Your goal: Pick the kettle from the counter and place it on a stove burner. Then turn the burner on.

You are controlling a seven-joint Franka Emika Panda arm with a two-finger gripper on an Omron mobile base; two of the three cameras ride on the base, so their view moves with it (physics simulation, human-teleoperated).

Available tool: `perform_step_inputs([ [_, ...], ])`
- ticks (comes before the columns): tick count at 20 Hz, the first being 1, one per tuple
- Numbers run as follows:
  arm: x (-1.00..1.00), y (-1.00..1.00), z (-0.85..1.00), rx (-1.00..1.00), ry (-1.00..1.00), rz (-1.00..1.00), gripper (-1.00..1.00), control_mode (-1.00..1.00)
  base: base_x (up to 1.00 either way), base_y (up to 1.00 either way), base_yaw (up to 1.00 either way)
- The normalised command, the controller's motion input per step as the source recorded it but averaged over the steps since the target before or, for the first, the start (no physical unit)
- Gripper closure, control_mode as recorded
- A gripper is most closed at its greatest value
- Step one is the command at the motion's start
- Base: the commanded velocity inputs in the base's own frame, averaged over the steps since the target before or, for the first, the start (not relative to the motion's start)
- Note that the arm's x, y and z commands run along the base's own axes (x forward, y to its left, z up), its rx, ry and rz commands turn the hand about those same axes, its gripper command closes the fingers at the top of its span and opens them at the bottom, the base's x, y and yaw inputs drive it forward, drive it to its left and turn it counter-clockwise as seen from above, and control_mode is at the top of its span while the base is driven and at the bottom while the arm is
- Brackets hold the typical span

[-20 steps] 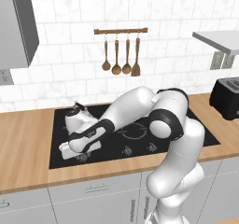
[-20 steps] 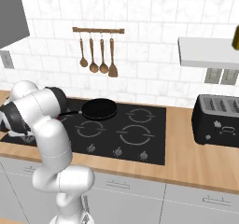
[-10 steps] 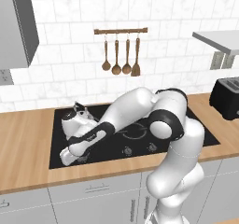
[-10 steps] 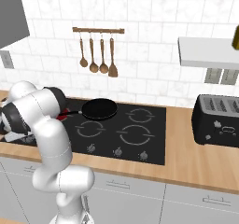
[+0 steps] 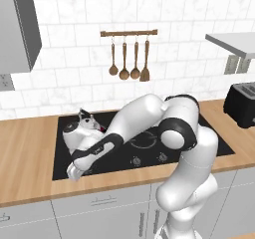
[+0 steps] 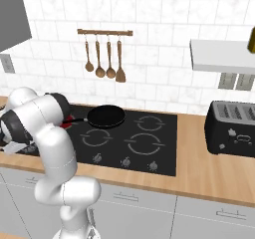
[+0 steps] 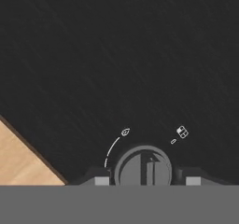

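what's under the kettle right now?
The kettle sits on the black cooktop, at its rear-left area. Whether it is centred on a burner ring cannot be seen; its body and the arm cover that spot.

Even, shadowless render; perhaps slightly soft.

words: none readable anywhere | numbers: none | signs: small white symbols printed on the black cooktop (image 7: 116,55) around a grey knob (image 7: 142,168), low centre of the hand view | left of knob: thin arc ending in a flame-like mark | right of knob: tiny four-square burner icon with a dash
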Motion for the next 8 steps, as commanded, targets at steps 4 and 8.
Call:
perform_step_inputs([
  [4,0.0,0.0,0.0,0.0,0.0,0.0,1.0,-1.0,0.0,0.0,0.0],
  [8,-0.04,0.0,0.0,0.0,-0.07,0.0,1.0,-1.0,0.0,0.0,0.0],
])
